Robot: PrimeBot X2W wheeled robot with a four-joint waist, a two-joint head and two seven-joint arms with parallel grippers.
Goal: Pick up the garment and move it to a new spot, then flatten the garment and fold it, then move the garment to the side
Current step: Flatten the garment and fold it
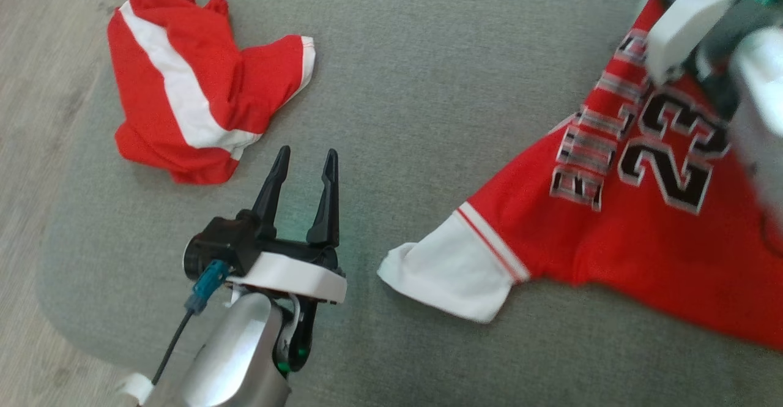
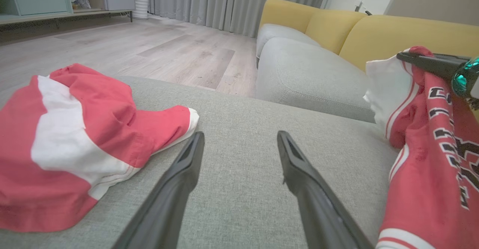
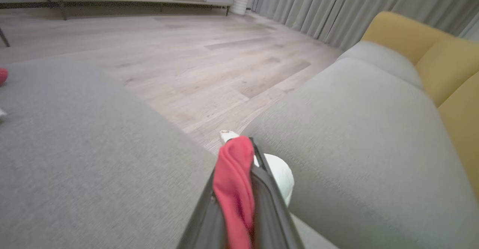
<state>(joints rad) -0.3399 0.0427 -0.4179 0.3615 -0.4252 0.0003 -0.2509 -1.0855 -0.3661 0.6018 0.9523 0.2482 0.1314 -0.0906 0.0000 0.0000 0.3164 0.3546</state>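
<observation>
The garment is a red jersey with a black "23" and white sleeve trim, lying partly spread on the grey cushion at the right, one end lifted. In the right wrist view my right gripper is shut on a bunched red fold of the garment. The left wrist view shows the right gripper's dark fingers holding the garment up beside a white sleeve. My left gripper hovers open over the bare cushion, left of the jersey's lower sleeve, nothing between its fingers.
A crumpled red piece of clothing with a white stripe lies at the cushion's far left corner. The grey cushion ends at wooden floor on the left. Beyond it stand a grey-and-yellow sofa, curtains and a cabinet.
</observation>
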